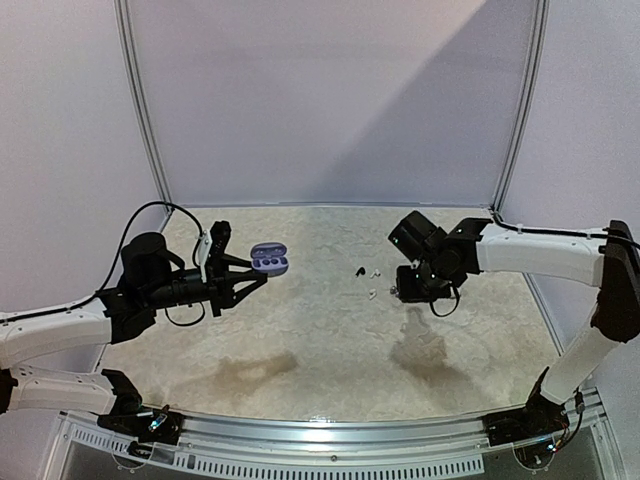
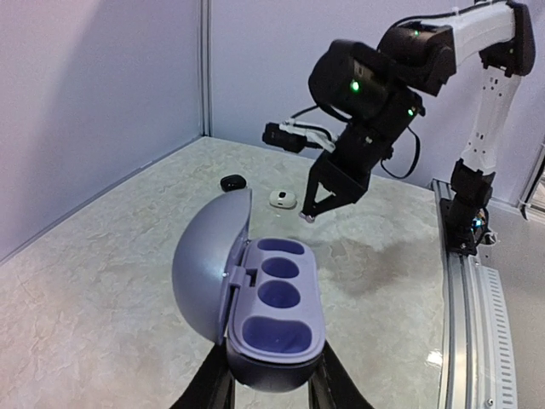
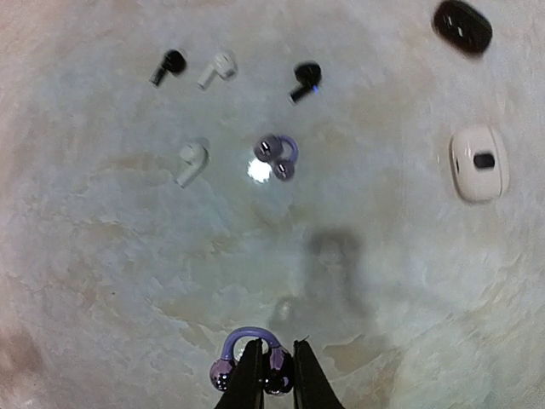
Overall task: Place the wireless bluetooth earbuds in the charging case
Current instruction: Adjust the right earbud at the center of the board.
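The right claw (image 3: 274, 377) is clamped on a purple clip-style earbud (image 3: 252, 333), its two fingers pinching one of the shiny end balls. It hangs above the table (image 1: 300, 340), which shows its shadow, near the middle and a little toward the far edge.

The left claw (image 1: 252, 280) is clamped on the lower shell of a purple charging case (image 2: 277, 315). The case is held clear of the table over its left half, with the lid swung up and the hollows facing upward. The held earbud and the case are well apart.

Below the right claw five loose earbuds lie on the table:
- a second purple clip (image 3: 277, 156)
- a white one (image 3: 192, 160) beside it
- a row beyond of a black one (image 3: 168, 66), a white one (image 3: 217, 68) and another black one (image 3: 304, 79)

Off to one side of them lie a closed black case (image 3: 462, 25) and a closed white case (image 3: 479, 162), near each other but not touching.
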Controlling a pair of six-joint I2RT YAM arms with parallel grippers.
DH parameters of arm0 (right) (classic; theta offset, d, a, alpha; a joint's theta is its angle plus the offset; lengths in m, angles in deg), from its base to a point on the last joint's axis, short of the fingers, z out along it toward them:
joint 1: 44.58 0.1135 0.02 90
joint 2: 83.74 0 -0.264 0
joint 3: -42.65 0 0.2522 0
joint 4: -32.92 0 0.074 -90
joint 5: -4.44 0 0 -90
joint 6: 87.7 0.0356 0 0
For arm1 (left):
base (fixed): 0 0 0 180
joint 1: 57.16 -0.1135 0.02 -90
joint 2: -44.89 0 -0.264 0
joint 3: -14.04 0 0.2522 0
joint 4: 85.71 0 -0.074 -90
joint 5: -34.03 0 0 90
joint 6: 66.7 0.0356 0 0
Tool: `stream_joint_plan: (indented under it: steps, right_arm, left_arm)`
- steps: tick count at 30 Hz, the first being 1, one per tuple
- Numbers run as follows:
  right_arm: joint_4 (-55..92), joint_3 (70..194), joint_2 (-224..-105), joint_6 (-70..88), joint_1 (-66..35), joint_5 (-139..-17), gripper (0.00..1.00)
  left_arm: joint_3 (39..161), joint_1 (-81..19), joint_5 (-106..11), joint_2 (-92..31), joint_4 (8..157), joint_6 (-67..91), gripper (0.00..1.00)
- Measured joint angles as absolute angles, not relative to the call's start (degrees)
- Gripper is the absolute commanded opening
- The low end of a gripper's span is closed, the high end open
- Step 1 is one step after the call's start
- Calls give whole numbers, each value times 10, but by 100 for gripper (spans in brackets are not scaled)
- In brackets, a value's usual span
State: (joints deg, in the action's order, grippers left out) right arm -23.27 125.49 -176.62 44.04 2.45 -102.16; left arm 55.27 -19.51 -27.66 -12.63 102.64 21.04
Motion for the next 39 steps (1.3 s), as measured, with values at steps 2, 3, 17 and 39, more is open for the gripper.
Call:
stream_joint_plan:
  steps: [2,3,17,39]
  right_arm:
    - [-237,1227,-1773,486,31,-1016,5]
    - [-241,1214,-1778,507,33,-1012,5]
    - [-238,1151,-1837,618,42,-961,6]
    - [-274,1173,-1842,596,43,-925,29]
  left_arm:
    - [551,-195,-279,-126,1027,209,0]
    - [550,-195,-280,-126,1027,208,0]
    - [540,-195,-282,-119,1028,207,0]
    - [540,-195,-282,-116,1028,222,0]
